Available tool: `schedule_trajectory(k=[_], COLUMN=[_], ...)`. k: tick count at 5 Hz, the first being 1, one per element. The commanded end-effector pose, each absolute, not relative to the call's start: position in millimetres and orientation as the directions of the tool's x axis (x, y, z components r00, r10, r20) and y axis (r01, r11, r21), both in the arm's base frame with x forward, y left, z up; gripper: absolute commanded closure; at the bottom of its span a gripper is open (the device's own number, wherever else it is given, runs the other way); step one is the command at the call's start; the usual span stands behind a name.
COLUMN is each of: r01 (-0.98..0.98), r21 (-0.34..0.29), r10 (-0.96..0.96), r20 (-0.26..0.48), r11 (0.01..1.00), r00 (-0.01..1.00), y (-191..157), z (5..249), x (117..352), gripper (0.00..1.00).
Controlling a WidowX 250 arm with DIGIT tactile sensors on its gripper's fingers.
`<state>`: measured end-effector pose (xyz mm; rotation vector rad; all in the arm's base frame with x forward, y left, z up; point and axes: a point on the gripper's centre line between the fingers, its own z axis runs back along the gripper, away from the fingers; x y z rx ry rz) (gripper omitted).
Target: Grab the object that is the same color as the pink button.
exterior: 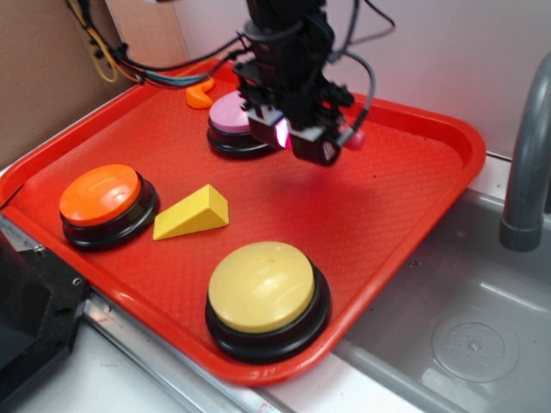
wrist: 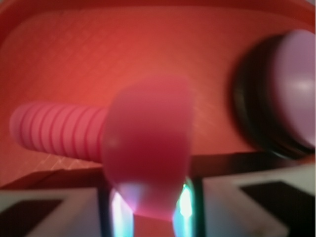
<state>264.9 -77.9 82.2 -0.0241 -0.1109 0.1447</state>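
Note:
My gripper point(exterior: 334, 142) is shut on the head of the small hot-pink bolt point(exterior: 355, 138), over the back of the red tray point(exterior: 387, 224). In the wrist view the bolt's flat head point(wrist: 148, 148) fills the gap between the jaws of the gripper point(wrist: 150, 200), and its ribbed shaft points left. The bolt seems to be held slightly above the tray floor. The pink button point(exterior: 229, 114), lilac-pink top on a black base, stands just left of the gripper and partly behind it. It also shows at the right of the wrist view point(wrist: 296, 89).
An orange-topped button point(exterior: 102, 196) stands at the tray's left, a yellow wedge point(exterior: 194, 215) beside it, and a yellow-topped button point(exterior: 263, 288) at the front. A small orange curved piece point(exterior: 200, 95) lies at the back. A metal sink point(exterior: 465, 327) and grey pipe point(exterior: 525, 163) are on the right.

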Motion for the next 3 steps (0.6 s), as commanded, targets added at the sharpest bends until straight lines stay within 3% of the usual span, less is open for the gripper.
schedule_trajectory(k=[1, 2, 3], r01=[-0.217, -0.235, -0.292], r21=[-0.123, -0.148, -0.14], r10=[0.238, 0.259, 0.318], r20=[0.198, 0.178, 0.222], r11=[0.968, 0.961, 0.946], r00=[0.951, 0.949, 0.922], y=[-27.0, -6.6, 2.4], z=[170.2, 192.8, 200.1], x=[241.3, 226.2, 221.5], gripper=[1.0, 1.0, 1.0])
